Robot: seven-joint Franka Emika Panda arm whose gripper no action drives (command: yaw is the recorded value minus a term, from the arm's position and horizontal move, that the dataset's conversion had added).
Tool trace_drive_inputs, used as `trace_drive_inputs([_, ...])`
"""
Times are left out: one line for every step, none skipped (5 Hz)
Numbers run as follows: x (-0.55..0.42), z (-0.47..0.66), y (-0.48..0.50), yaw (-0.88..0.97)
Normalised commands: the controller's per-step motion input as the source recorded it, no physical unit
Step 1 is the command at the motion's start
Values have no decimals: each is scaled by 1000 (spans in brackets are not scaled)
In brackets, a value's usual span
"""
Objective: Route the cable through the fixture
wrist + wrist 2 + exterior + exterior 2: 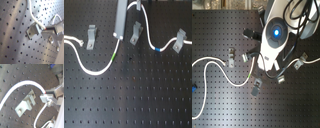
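The white cable (86,68) runs from the first exterior view's left edge past the left clip (90,36), loops down, then climbs through its green band (112,59) to my gripper (119,36). The gripper is shut on the cable just left of the middle clip (135,32). Beyond it the cable drops past that clip, carries a blue band (157,50) and lies at the right clip (180,40). In both wrist views the fingertips (46,96) pinch the cable (27,81) beside a grey clip (25,105), and the cable (32,15) passes over the clip (33,30).
All three clips are bolted to a black perforated board (134,100). In the second exterior view the arm (274,35) hides much of the middle clip area. A small blue object (193,88) sits at the second exterior view's left edge.
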Motion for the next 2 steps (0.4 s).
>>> trace_drive_inputs([28,92,164,563])
trace_drive_inputs([-104,175,126,386])
